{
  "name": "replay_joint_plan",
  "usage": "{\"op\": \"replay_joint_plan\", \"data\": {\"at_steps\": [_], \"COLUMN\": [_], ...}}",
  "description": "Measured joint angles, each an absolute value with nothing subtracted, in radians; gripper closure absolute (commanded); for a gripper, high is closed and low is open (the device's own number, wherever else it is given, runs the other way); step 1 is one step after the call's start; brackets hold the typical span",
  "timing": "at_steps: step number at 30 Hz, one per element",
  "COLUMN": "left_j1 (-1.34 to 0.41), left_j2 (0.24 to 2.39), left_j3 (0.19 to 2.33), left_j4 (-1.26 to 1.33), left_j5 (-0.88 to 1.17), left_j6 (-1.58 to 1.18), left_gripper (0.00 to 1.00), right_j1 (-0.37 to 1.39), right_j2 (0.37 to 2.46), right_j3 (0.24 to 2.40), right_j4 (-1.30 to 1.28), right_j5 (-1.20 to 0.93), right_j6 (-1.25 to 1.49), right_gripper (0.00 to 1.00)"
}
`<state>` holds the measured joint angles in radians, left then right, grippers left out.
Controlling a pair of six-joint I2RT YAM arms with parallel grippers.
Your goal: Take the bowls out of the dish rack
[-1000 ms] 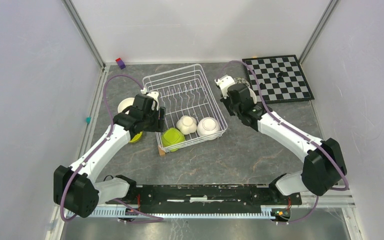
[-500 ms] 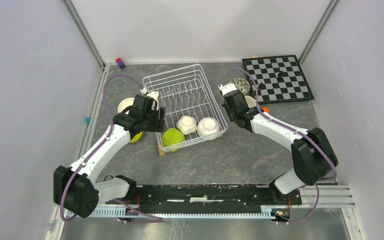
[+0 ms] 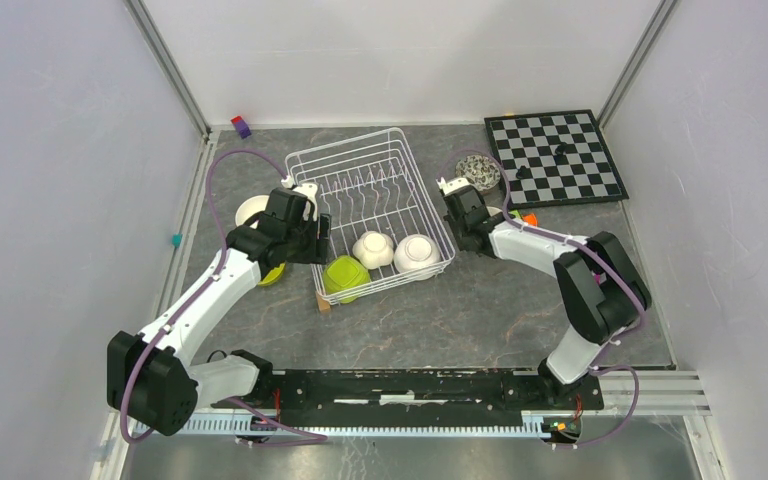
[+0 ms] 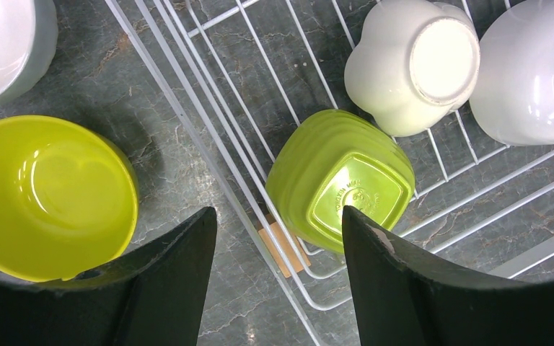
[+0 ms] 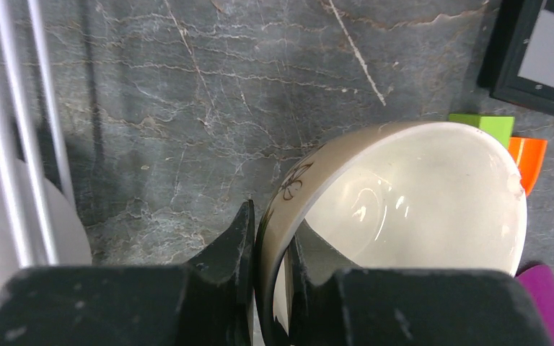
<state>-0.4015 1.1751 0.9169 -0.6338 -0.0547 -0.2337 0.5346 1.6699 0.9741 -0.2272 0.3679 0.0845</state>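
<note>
The white wire dish rack (image 3: 370, 185) (image 4: 209, 137) holds three bowls along its near end. They are an upside-down lime green one (image 3: 345, 277) (image 4: 340, 176) and two white ones (image 3: 373, 249) (image 3: 417, 253) (image 4: 411, 65) (image 4: 530, 68). My left gripper (image 3: 310, 250) (image 4: 278, 216) hangs open above the rack's left wall, with nothing between its fingers. Right of the rack, my right gripper (image 3: 472, 228) (image 5: 270, 216) is shut on the rim of a cream bowl with a floral pattern (image 5: 411, 202), just above the table. My arm hides that bowl in the top view.
Left of the rack stand a lime green bowl (image 3: 273, 273) (image 4: 47, 194) and a white bowl (image 3: 251, 209) (image 4: 3, 43). A speckled bowl (image 3: 480, 170) sits by the chessboard (image 3: 557, 155). Small green (image 5: 487, 124), orange (image 3: 530, 218) (image 5: 530, 155) and purple blocks lie beside the held bowl. A wooden block (image 4: 281, 245) props the rack's corner.
My right arm has drawn back toward the near side and lower with the floral bowl, uncovering the speckled bowl. The left arm has not moved.
</note>
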Motion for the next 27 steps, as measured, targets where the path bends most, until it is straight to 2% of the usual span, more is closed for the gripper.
{"op": "replay_joint_plan", "data": {"at_steps": [9, 13, 16, 18, 19, 27], "left_j1": [-0.402, -0.402, -0.402, -0.402, -0.402, -0.402], "left_j2": [1.175, 1.175, 1.175, 1.175, 1.175, 1.175], "left_j3": [0.917, 0.917, 0.917, 0.917, 0.917, 0.917], "left_j4": [-0.634, -0.634, -0.634, -0.634, -0.634, -0.634], "left_j5": [-0.054, -0.054, -0.054, -0.054, -0.054, -0.054], "left_j6": [-0.234, -0.234, -0.234, -0.234, -0.234, -0.234], "left_gripper": [0.29, 0.29, 0.29, 0.29, 0.29, 0.29], "right_j1": [0.521, 0.521, 0.521, 0.521, 0.521, 0.521], "right_j2": [1.747, 1.748, 1.748, 1.748, 1.748, 1.658], "right_j3": [1.000, 1.000, 1.002, 1.007, 1.008, 1.008], "right_j4": [-0.234, -0.235, -0.234, -0.234, -0.233, -0.220], "right_j5": [0.368, 0.378, 0.395, 0.406, 0.411, 0.435], "right_j6": [0.097, 0.097, 0.096, 0.096, 0.095, 0.084], "right_gripper": [0.90, 0.73, 0.64, 0.62, 0.57, 0.56]}}
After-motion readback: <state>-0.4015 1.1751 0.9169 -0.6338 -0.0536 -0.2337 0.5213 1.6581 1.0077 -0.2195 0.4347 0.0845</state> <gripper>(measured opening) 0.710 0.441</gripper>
